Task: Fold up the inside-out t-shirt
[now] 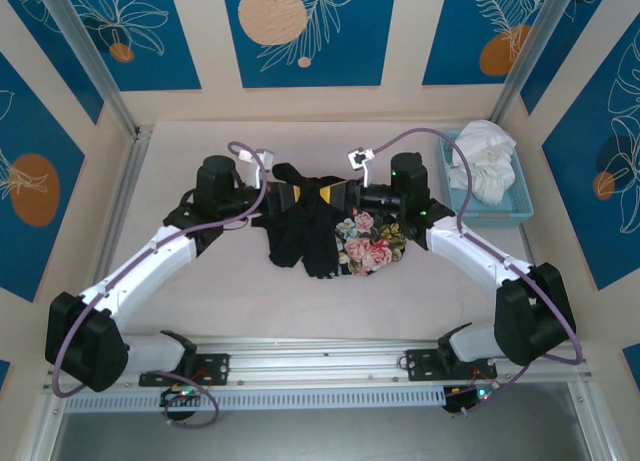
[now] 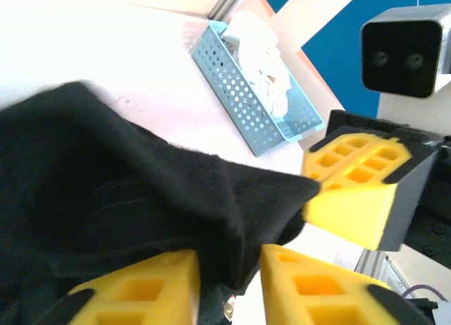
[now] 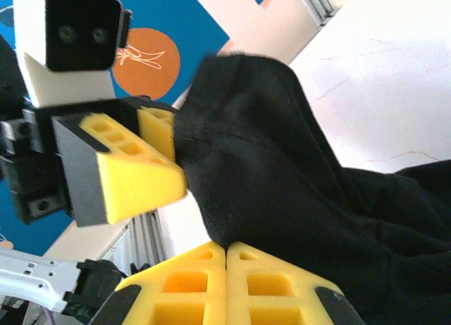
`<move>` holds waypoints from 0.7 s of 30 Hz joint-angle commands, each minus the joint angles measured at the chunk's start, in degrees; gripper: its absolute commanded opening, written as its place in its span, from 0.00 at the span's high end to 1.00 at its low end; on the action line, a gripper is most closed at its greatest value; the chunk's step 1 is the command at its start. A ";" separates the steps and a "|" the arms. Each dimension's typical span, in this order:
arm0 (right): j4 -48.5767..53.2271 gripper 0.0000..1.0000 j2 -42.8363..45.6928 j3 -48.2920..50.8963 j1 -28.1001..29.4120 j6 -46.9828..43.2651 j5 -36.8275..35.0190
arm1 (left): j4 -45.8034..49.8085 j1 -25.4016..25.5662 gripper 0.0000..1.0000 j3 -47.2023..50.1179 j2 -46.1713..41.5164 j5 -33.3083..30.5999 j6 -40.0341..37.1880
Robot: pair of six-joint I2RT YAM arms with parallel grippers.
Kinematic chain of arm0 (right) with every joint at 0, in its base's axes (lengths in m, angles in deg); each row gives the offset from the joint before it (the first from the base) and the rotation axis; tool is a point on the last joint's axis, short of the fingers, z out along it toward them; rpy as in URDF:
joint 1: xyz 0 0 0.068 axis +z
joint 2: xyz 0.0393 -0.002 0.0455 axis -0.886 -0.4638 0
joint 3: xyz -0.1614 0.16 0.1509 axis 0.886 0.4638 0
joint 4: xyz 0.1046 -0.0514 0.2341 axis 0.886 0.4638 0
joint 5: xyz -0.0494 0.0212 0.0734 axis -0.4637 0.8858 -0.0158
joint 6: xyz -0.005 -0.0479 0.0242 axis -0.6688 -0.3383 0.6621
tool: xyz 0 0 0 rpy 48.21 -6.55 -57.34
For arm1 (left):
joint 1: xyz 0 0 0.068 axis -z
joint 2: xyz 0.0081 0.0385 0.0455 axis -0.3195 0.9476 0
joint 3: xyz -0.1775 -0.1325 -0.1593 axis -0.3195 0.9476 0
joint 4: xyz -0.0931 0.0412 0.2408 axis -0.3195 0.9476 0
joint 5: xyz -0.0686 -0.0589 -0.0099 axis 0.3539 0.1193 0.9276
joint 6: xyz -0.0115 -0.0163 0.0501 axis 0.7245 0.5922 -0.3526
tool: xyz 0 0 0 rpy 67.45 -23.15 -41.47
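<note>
The right hand [image 3: 225,249] was clamped on a fold of the black t-shirt [image 1: 300,236]. The left hand [image 2: 227,256] stood slightly apart around the same cloth, and the shirt hung bunched above mid-table [image 1: 300,301]. No fold looked made yet; next it probably needed spreading flat. The blue basket [image 1: 505,217] at far right held a white garment [image 1: 488,159].

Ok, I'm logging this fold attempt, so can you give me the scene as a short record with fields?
shirt: black, bunched, held up above the table, floral patch facing up
left gripper: open, a shirt fold loose between its fingers
right gripper: shut, pinching a shirt fold
grippers: facing each other, close together
basket: blue, far right, holding a white cloth
fold: not yet done
</note>
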State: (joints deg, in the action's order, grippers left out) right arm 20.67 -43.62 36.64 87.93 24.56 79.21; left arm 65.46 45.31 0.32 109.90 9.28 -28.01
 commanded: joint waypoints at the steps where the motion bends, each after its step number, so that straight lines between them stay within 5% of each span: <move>1: -3.69 1.00 1.62 0.76 -0.41 2.54 2.08 | -1.46 -0.58 0.65 1.16 -1.56 -1.12 -0.15; 14: -6.87 1.00 2.12 2.22 -2.05 5.47 1.82 | 3.50 -0.82 0.49 4.03 -2.49 -7.25 -0.99; 21: -8.69 1.00 2.53 2.90 -2.40 6.88 1.95 | 1.47 -1.54 0.51 3.96 0.07 -4.44 1.96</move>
State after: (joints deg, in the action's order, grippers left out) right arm 14.64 -42.90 38.80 85.85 30.20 80.11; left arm 67.18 44.45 4.36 108.98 4.23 -27.34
